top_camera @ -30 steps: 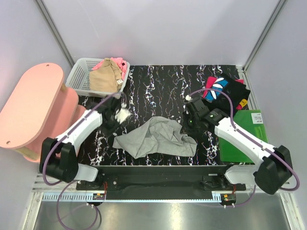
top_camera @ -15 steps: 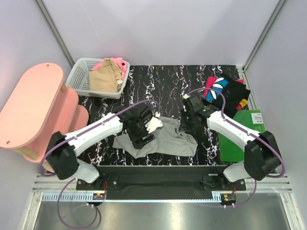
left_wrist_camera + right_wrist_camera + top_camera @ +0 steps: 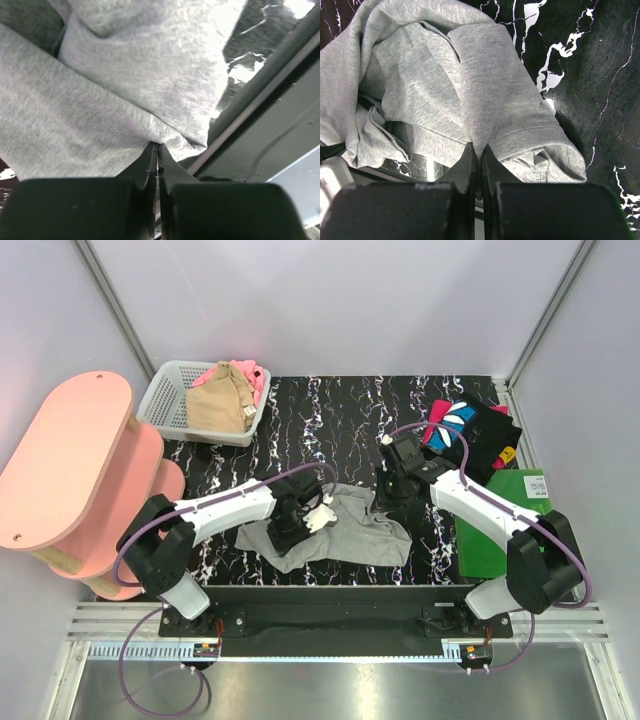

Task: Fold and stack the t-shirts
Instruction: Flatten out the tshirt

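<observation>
1. The tan t-shirt [image 3: 213, 405] and the pink t-shirt [image 3: 254, 374] lay in the white basket [image 3: 162, 402], upper left.
2. My left claw [image 3: 156, 150] was closed, pinching the grey t-shirt [image 3: 365, 532], which lay crumpled at lower centre.
3. My right claw [image 3: 479, 150] was closed on that shirt's hem, right of centre.
4. The black t-shirt [image 3: 482, 430] lay upper right.

Bright, even overhead light; glare on the table [image 3: 245, 70], the left hand [image 3: 156, 150] blurred close up.
</observation>
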Controlling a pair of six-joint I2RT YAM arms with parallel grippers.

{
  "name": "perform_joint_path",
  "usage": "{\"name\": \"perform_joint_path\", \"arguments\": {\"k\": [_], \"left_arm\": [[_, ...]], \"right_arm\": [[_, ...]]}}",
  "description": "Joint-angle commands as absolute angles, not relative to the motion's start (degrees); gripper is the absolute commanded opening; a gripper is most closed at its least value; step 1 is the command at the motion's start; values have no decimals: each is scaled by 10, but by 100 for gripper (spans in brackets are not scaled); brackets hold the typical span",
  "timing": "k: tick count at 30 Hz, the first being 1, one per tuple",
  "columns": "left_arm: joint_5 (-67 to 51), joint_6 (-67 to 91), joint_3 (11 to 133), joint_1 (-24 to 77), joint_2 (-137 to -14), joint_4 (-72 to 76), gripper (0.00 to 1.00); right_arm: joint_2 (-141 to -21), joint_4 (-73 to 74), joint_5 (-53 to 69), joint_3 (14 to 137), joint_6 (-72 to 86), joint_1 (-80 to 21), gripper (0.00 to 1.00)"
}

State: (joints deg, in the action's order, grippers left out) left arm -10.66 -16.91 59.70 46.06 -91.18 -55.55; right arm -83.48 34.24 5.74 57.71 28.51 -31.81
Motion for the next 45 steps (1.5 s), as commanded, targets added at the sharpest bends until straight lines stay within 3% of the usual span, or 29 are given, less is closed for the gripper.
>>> {"name": "perform_joint_path", "arguments": {"k": [1,9,10,11,13,19,24,26,27,30,31,32,39,45], "left_arm": [[-76,-172,600,451,-904,-526,0],[-43,-174,666,375,-820,-565,0],[-54,-167,665,377,-821,-573,6],[-72,-163,659,381,-824,-579,22],[-101,-148,646,400,-834,-586,43],[-118,-141,595,424,-860,-566,43],[-133,-146,596,425,-898,-563,59],[-131,-150,600,426,-914,-562,60],[-130,-152,601,426,-919,-559,59],[-127,-160,601,426,-940,-548,30],[-124,-159,602,426,-945,-542,7],[-113,-162,603,425,-952,-535,0],[-43,-177,654,387,-890,-554,0],[108,-242,829,314,-787,-625,0]], "right_arm": [[-817,328,69,598,279,-314,0],[-746,351,70,602,273,-309,0],[-746,351,72,600,275,-309,0],[-750,351,78,596,275,-308,0],[-754,350,80,591,279,-309,0],[-755,343,81,577,281,-309,0],[-755,343,83,574,280,-309,0],[-755,342,87,576,281,-309,0],[-755,341,88,577,281,-309,0],[-756,338,91,577,283,-309,0],[-756,338,92,577,283,-309,0],[-756,338,92,577,283,-309,0],[-730,346,83,584,271,-308,0],[-697,395,68,658,241,-308,0]]}}
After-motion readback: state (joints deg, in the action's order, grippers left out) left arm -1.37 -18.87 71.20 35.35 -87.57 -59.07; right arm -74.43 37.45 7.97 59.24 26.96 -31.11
